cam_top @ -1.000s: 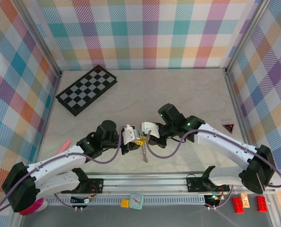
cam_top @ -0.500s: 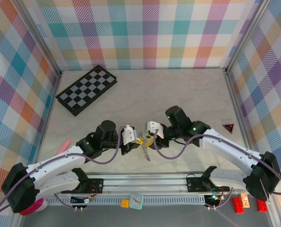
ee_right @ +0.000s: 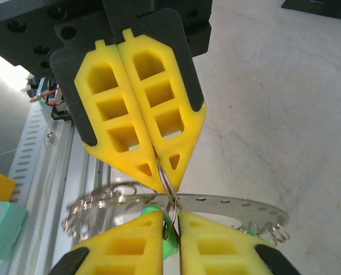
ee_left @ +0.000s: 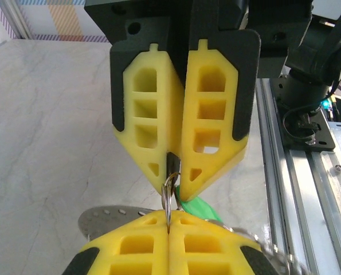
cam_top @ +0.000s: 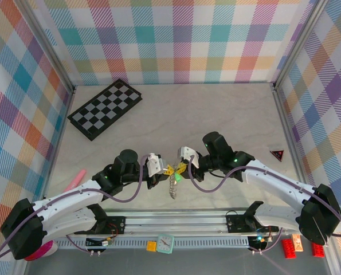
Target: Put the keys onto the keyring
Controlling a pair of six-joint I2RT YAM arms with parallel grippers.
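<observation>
Right now I see both arms meeting tip to tip above front-centre of tabletop (cam_top: pixel 216 114). Left gripper (ee_left: pixel 168 224): jaws pressed flat together on small wire loop (ee_left: pixel 168 200). Right gripper (ee_right: pixel 171 222): jaws narrow, closing on same loop from opposite side. Mint-green key tag (ee_left: pixel 198 207) sits just beside pinch. Keyring (ee_right: pixel 233 205) hangs right under both grippers, chain rim dangling. It hangs clear of tabletop.

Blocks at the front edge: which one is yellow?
The yellow block sitting right beside the mint-green clock, a bit left of the middle. The other two are red blocks, lying far away in the right corner.
</observation>
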